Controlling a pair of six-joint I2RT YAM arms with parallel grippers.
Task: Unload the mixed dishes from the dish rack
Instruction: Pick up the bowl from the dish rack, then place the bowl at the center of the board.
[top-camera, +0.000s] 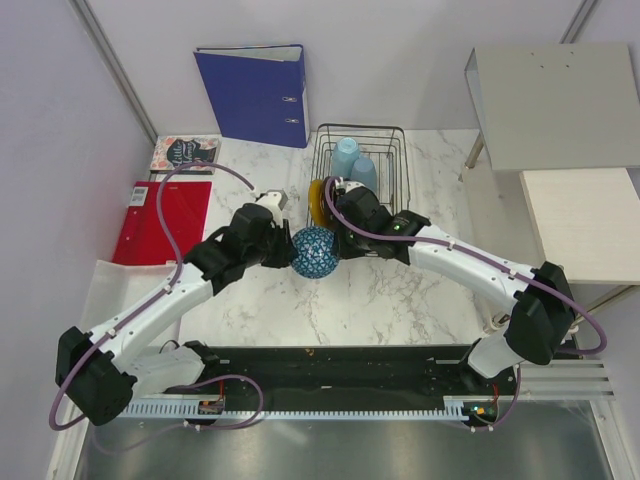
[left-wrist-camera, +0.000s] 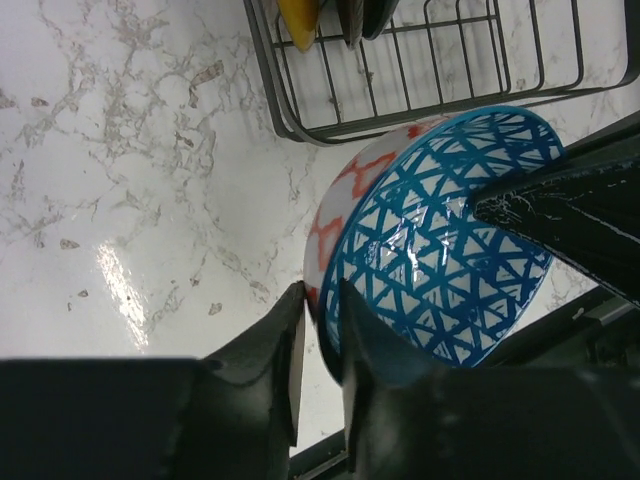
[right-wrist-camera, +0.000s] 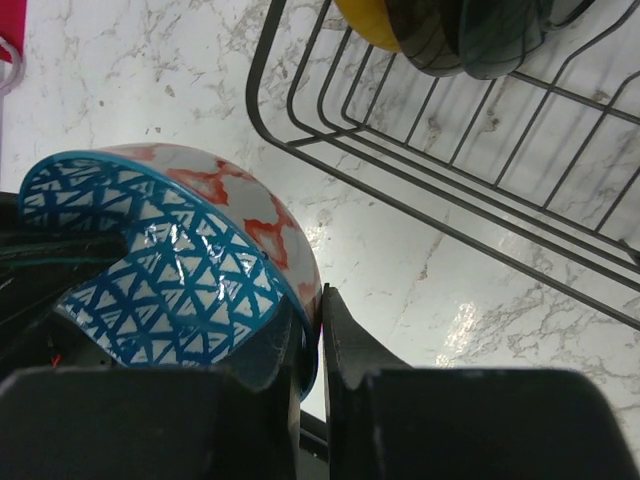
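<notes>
Your top camera looks down from behind the arms, far off, while each wrist camera peers close past the left pincer (left-wrist-camera: 318, 300) or right pincer (right-wrist-camera: 318, 305), both sharing the bowl (left-wrist-camera: 440, 260) between them and the rack (top-camera: 362, 127) just beyond.

The small bowl (top-camera: 315, 252) at the centre of the top view is lined with a blue lattice of triangles on white. Its outer wall is white with an orange-red geometric outline. The dish rack (top-camera: 390, 160) is black wire. In it, the two cups (top-camera: 346, 157) are pale blue and a plate (top-camera: 316, 200) is yellow. At upper left the ring binder (top-camera: 255, 95) is deep blue, and the folder (top-camera: 165, 222) at left is red. The table (top-camera: 400, 300) is white marble veined with grey.
</notes>
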